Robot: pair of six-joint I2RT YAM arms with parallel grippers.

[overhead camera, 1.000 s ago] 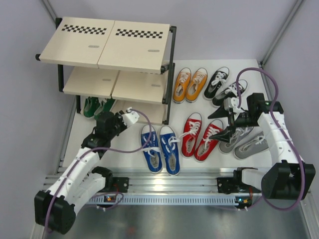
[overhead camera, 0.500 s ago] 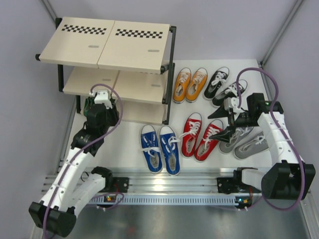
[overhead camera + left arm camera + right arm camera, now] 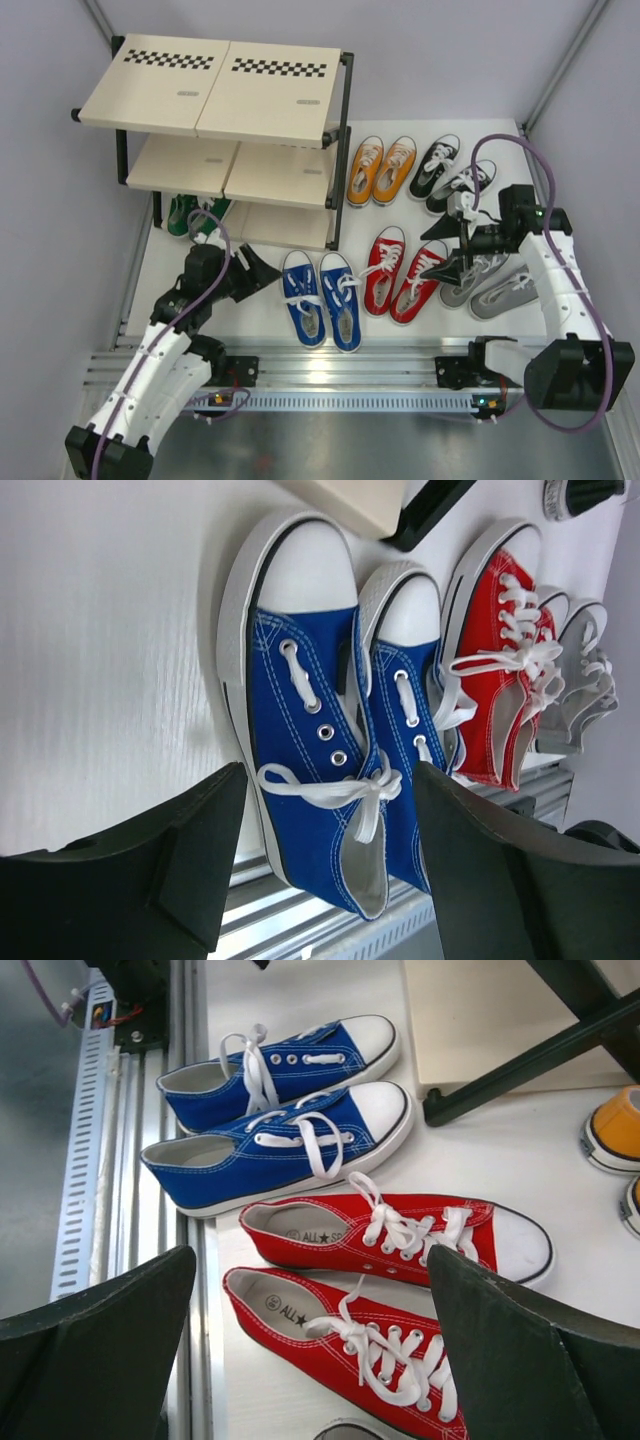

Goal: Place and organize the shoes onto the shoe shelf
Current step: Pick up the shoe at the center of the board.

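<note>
The shoe shelf (image 3: 215,95) stands at the back left, with the green shoes (image 3: 188,213) on its bottom board. The blue pair (image 3: 320,300) lies in front of the shelf. My left gripper (image 3: 265,270) is open and empty just left of it; in the left wrist view (image 3: 330,810) its fingers straddle the left blue shoe (image 3: 300,740). The red pair (image 3: 400,272) lies right of the blue. My right gripper (image 3: 440,248) is open and empty above the right red shoe (image 3: 380,1360). The orange (image 3: 382,170), black (image 3: 440,165) and grey (image 3: 495,285) pairs lie on the table.
A metal rail (image 3: 340,365) runs along the near table edge, close to the blue shoes' heels. The shelf's black corner post (image 3: 338,215) stands just behind the blue pair. Grey walls close off the back and both sides.
My left arm has swung away from the green shoes at the shelf's bottom board, toward the near edge and to the right, toward the blue pair. The right arm has barely moved.
</note>
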